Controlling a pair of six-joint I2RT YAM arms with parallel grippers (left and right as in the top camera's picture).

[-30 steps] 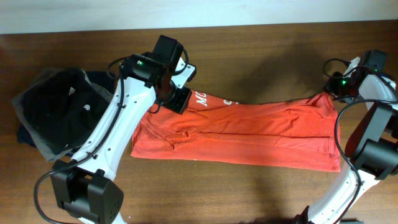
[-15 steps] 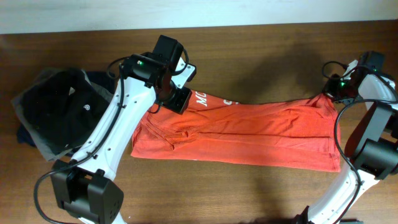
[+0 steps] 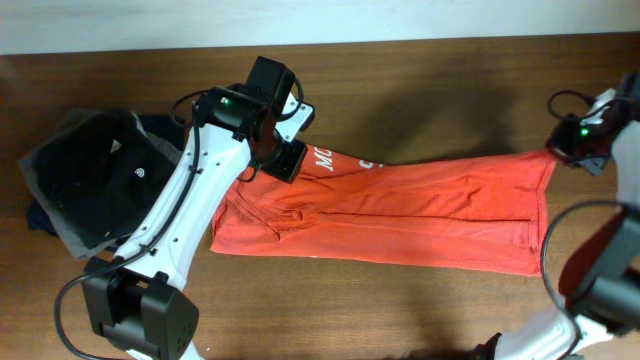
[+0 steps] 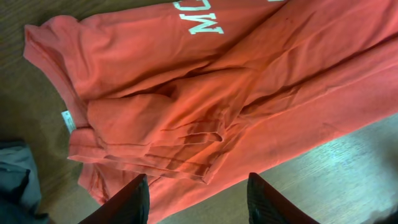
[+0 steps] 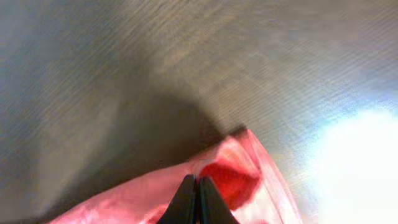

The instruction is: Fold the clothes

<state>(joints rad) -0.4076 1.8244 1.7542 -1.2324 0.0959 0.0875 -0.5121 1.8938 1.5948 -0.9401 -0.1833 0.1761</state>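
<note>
Out beyond the left arm's elbow, well clear of its fingers, sits a pile of dark garments (image 3: pixel 85 190). It is not part of this fold, and only its edge shows in the corner of the left wrist view. The left gripper (image 4: pixel 198 200) hangs with its jaws spread and nothing between them. Directly beneath it is the bunched collar-and-shoulder end of the red-orange shirt (image 3: pixel 400 210), probably so it can drop onto that crumpled end once the cloth is pulled straight. Ahead of its fingertips the fabric is heaped in overlapping ridges. The white lettering (image 4: pixel 202 18) lies farther ahead, and the small neck label (image 4: pixel 67 120) sits off to one side near the sleeve. From there the shirt runs as a long, already narrowed band across the wooden table (image 3: pixel 420 90) toward the other arm. The right gripper (image 5: pixel 195 193) is clenched on the far corner of the hem. A fold of red cloth is pinched between its closed tips and lifted a little off the wood, which looks meant to draw the band taut away from the left side. Nothing lies on the bare table around that corner. The real obstacle, to my eye, is the rumpled mass under the left gripper: those stacked creases would have to be flattened or gathered cleanly before a neat crosswise fold is possible.
</note>
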